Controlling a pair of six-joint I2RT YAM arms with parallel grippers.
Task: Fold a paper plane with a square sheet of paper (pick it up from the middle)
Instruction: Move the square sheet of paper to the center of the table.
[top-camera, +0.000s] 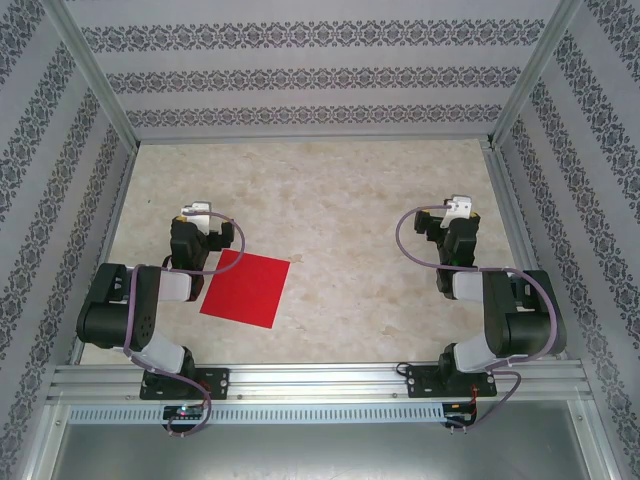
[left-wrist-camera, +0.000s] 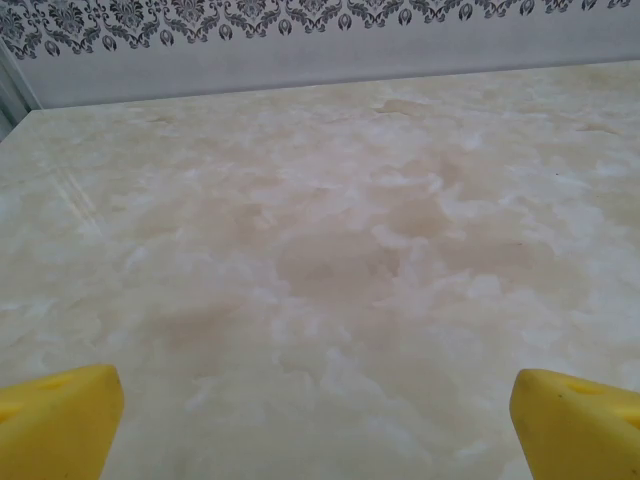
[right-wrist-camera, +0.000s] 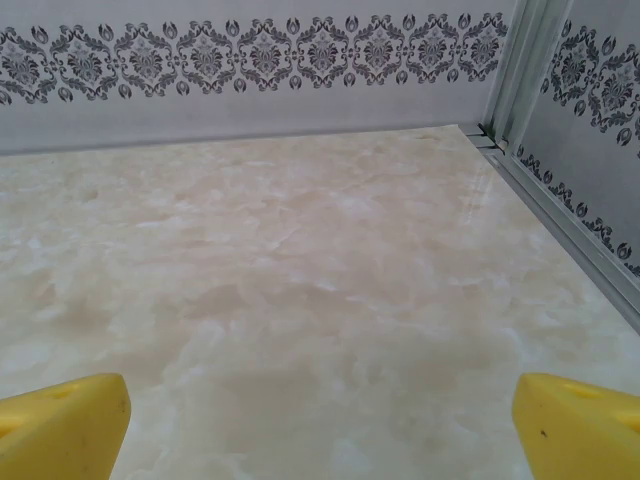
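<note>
Top external: high, behind the arm bases (top-camera: 185, 380), looking down and toward 12 o'clock. Far off; it takes in the whole table (top-camera: 330, 190), the back wall (top-camera: 310, 70) and both side walls.

Left wrist: low, close over the table, facing 12 o'clock toward the back wall. Own yellow fingertips (left-wrist-camera: 60, 420) at 7 and 5 o'clock.

Right wrist: same low, near set, turned slightly to 1 o'clock; corner post (right-wrist-camera: 520, 70) at 1 o'clock.

Shared: far tabletop and back wall's patterned band, in all three.
</note>
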